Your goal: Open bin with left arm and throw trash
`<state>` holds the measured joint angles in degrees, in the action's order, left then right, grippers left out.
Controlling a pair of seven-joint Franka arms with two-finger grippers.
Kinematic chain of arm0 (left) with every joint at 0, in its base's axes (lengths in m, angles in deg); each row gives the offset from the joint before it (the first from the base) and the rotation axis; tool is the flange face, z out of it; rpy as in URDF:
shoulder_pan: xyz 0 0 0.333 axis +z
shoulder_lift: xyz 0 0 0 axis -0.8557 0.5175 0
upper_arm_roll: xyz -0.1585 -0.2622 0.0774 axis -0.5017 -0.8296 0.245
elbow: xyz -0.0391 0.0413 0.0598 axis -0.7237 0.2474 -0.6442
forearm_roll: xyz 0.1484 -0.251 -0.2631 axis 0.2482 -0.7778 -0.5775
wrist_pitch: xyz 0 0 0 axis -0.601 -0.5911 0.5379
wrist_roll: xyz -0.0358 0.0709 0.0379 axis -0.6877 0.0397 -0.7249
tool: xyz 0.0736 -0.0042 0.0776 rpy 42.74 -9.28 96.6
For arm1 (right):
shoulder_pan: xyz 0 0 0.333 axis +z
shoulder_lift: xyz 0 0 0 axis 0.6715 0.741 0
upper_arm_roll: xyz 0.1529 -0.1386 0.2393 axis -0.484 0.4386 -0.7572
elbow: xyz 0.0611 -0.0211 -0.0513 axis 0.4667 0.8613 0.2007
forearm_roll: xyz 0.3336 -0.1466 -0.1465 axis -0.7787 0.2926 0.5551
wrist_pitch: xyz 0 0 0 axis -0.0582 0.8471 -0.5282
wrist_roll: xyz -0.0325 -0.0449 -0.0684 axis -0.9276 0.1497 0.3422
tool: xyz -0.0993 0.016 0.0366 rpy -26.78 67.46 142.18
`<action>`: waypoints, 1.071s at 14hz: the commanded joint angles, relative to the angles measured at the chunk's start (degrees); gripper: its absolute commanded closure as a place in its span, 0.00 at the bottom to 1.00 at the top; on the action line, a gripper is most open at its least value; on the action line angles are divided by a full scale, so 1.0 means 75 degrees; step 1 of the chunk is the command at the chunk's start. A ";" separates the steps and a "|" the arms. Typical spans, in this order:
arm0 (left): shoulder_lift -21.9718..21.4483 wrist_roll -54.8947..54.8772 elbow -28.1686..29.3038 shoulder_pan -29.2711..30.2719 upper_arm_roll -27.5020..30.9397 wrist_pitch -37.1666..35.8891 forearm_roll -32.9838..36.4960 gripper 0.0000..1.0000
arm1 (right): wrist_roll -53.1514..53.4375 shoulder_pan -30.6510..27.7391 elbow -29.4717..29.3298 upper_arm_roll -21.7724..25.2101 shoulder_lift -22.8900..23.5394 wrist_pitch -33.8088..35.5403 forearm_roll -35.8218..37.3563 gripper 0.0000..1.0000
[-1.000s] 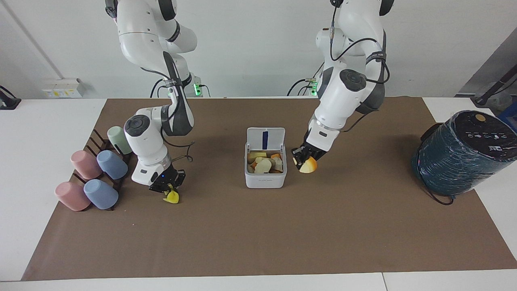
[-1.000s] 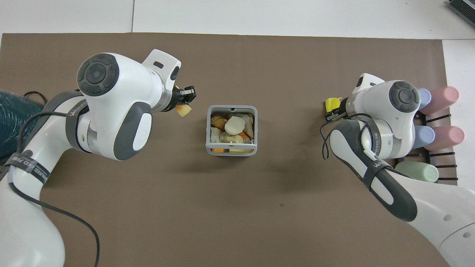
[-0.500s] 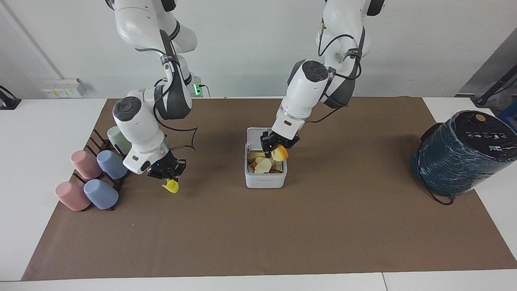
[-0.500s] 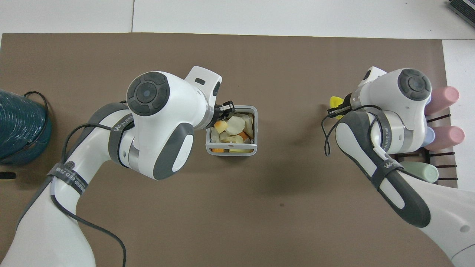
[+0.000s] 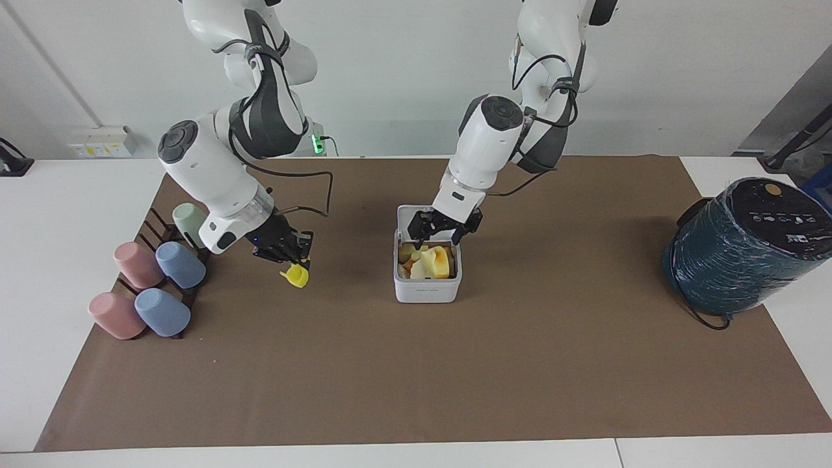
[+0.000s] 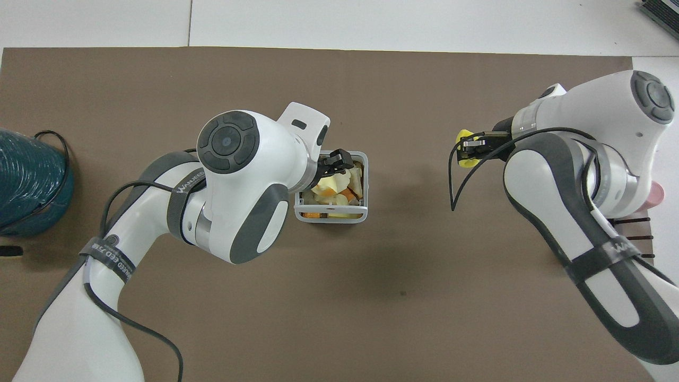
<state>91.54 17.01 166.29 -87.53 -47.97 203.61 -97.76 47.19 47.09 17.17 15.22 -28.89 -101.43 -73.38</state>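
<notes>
Under left tool (image 5: pixel 442 229), bin (image 5: pixel 428 286)

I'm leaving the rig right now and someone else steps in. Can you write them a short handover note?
Left gripper: open, empty, over the bin.
Right gripper: shut on the yellow chunk, in the air over the mat between the cups and the bin.
Done: lid up; yellow-and-orange chunk lies in the bin on the other scraps.
Left: bin the yellow chunk.
</notes>
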 commanded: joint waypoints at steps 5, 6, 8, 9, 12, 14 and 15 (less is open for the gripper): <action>-0.0151 -0.0389 -0.0720 0.1278 0.0187 -0.1277 -0.0083 0.03 | 0.1916 0.0130 -0.0468 -0.0592 0.0079 -0.0360 -0.0881 1.00; -0.0151 -0.0890 -0.0884 0.1630 0.0175 -0.1664 -0.0083 0.03 | 0.2337 0.0398 -0.0468 -0.0581 0.0102 -0.0618 -0.1081 1.00; -0.0151 -0.1945 -0.1248 0.2182 0.0222 -0.2473 -0.0013 0.03 | 0.3414 0.0984 -0.0433 -0.0581 0.0149 -0.1390 -0.1130 1.00; -0.0151 -0.2356 -0.1354 0.2440 0.0222 -0.2743 -0.0001 0.02 | 0.3941 0.1312 -0.0433 -0.0581 0.0277 -0.1800 -0.1130 1.00; -0.0197 -0.3610 -0.1402 0.3167 0.0257 -0.3178 0.0290 0.02 | 0.4800 0.2168 -0.0351 -0.0581 0.0663 -0.2658 -0.1119 1.00; -0.0361 -0.4581 -0.1390 0.3437 0.0234 -0.3332 0.0957 0.02 | 0.4872 0.2520 -0.0153 -0.0581 0.0805 -0.2858 -0.1119 0.95; -0.0408 -0.5109 -0.1390 0.3497 0.0234 -0.3355 0.1227 0.00 | 0.4884 0.2626 0.0022 -0.0581 0.0759 -0.2871 -0.1119 0.87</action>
<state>90.02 -15.34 156.12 -62.23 -45.78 180.56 -92.26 83.67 66.10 15.31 10.86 -23.08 -121.69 -80.65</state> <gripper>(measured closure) 0.013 0.943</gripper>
